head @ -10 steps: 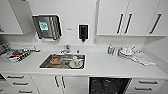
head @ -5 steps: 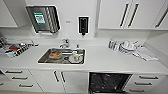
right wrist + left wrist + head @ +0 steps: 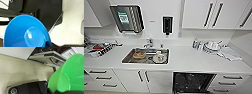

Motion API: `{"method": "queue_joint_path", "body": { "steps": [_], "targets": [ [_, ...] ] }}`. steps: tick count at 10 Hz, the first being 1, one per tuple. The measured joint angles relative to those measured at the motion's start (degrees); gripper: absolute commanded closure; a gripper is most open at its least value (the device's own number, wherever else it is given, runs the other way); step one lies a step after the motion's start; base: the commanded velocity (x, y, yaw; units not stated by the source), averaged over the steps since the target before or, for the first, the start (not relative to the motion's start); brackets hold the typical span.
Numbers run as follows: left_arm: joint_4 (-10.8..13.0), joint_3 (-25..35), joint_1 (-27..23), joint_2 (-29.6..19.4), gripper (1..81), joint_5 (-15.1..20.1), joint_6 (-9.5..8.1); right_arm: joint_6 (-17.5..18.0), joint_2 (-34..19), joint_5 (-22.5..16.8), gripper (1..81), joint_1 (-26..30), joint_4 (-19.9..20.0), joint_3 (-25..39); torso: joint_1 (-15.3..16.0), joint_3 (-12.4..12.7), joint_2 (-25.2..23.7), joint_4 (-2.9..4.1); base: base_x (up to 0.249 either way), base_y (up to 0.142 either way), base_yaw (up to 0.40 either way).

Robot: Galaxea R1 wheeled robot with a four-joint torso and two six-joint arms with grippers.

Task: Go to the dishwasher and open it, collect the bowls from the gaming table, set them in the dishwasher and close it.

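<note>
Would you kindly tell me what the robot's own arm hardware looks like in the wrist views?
In the left wrist view, the wrist plate is wide, black and matte, with a pale grey border and rounded corners. Shiny round metal fittings sit at its corners. In the right wrist view, a small dark piece shows beside the blue bowl.

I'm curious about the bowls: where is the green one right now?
The green bowl looms large in the left wrist view, at the left arm's end, above the beige floor near the open dishwasher.
</note>
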Motion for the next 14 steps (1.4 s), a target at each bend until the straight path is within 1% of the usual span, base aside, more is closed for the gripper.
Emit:
{"method": "queue_joint_path", "body": {
  "steps": [2, 3, 5, 7, 8, 9, 10, 12, 13, 14],
  "targets": [
    [-0.83, 2.56, -3.74, -1.6, 81.1, 0.11, 0.01, 0.0, -0.17, 0.16, 81.1, 0.01, 0.0, 0.09, -0.02, -0.66, 0.0, 0.0, 0.0, 0.0, 0.0],
    [-1.3, 3.58, -5.81, -2.46, 81.1, 0.39, 0.0, 0.0, -0.37, 0.18, 81.1, 0.06, 0.0, 0.09, -0.02, -1.99, 0.0, 0.0, 0.0, 0.0, 0.0],
    [-2.18, 4.96, -9.46, -4.04, 81.1, 3.83, 0.0, 0.0, -0.44, 0.29, 81.1, 0.45, 0.0, 0.11, 0.0, -5.79, 0.05, 0.0, 0.0, 0.0, 0.0],
    [-3.18, 6.31, -13.34, -4.14, 81.1, 7.36, -0.02, 0.0, -0.46, 0.99, 81.1, 1.08, 0.02, 0.12, 0.02, -9.68, 0.07, 0.0, 0.0, 0.0, 0.0],
    [-3.6, 6.84, -16.48, -4.0, 81.1, 10.56, -0.02, 0.0, -0.46, 1.26, 81.1, 1.11, 0.02, 0.12, 0.02, -11.08, 0.09, 0.0, 0.0, 0.0, 0.0],
    [-4.17, 7.3, -20.1, -3.47, 81.1, 13.45, -0.02, 0.0, -0.46, 1.32, 81.1, 1.17, 0.05, 0.15, 0.06, -11.45, 0.09, 0.0, 0.0, 0.0, 0.0],
    [-4.94, 8.09, -23.43, -2.97, 81.1, 15.42, -0.05, 0.0, -0.46, 1.49, 81.1, 1.55, 0.05, 0.17, 0.04, -11.87, 0.09, 0.0, 0.0, 0.0, 0.0],
    [-6.97, 9.18, -29.66, -0.45, 81.1, 22.39, -0.18, 0.0, -0.44, 1.65, 81.1, 1.79, 0.02, 0.3, 0.06, -11.76, 0.11, 0.0, 0.0, 0.0, 0.0],
    [-8.02, 9.67, -32.99, 0.83, 81.1, 24.99, -0.18, 0.0, -0.44, 1.68, 81.1, 1.74, 0.02, 0.39, 0.06, -12.09, 0.11, 0.0, 0.0, 0.0, 0.0],
    [-9.07, 9.8, -36.06, 2.41, 81.1, 27.86, -0.18, 0.0, -0.44, 2.11, 81.1, 1.77, 0.05, 0.43, 0.06, -13.16, 0.11, 0.0, 0.0, 0.0, 0.0]
  ]
}}
